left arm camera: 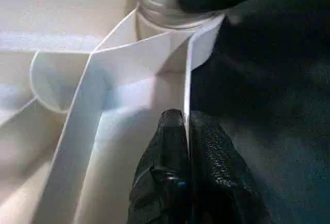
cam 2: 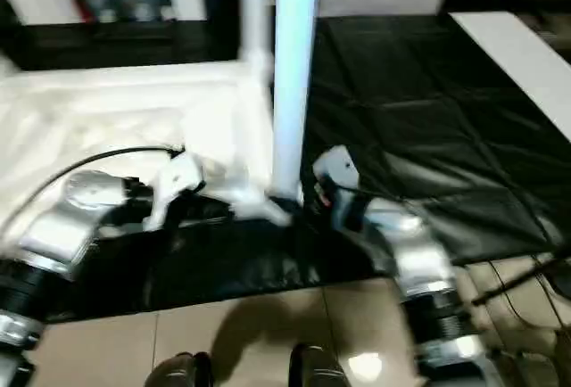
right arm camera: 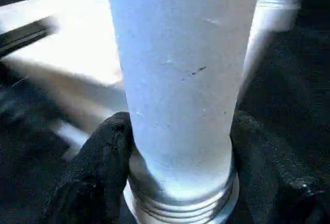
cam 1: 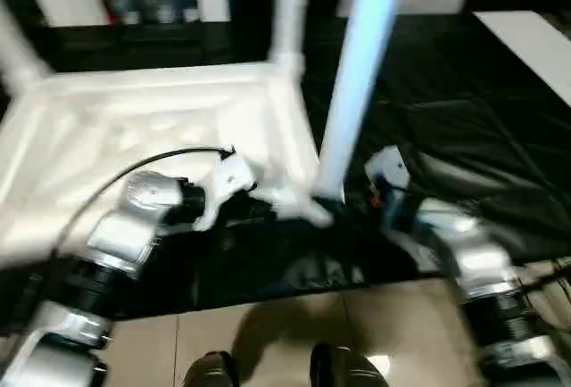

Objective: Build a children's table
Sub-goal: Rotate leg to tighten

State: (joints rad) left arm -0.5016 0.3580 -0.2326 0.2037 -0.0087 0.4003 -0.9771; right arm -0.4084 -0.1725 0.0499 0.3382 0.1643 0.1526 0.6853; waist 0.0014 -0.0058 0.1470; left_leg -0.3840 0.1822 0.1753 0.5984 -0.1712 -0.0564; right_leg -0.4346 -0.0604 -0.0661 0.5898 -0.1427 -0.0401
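White plastic makes up the table top [cam 1: 161,128], which is laid upside down on a black sheet [cam 1: 446,111], with its ribs facing up. One leg [cam 1: 290,12] is seen standing in the far corner socket, and another leg [cam 1: 18,57] is seen at the far left corner. A third leg [right arm camera: 180,79] is held upright by the right gripper [right arm camera: 175,167], just beside the near corner of the top. The two black fingers [right arm camera: 98,172] are spread about halfway and are pressed on both sides of the leg, just above its ringed end. The near wall of the top is pinched by the left gripper [left arm camera: 186,152], whose fingers are shut almost fully on the thin white edge, close to a corner socket [left arm camera: 165,12]. The step in hand is judged to be the fitting of this third leg, while the top is kept from sliding. It cannot be told if the ringed end is over the socket yet. For the next move, the leg's end should be lined up over the round hole, kept straight, and pushed down or turned in. The top should be kept pinned while this is done. A white board [cam 1: 535,44] is seen on the sheet, far off to the right. Tan floor tiles [cam 1: 285,325] are seen nearest the robot.
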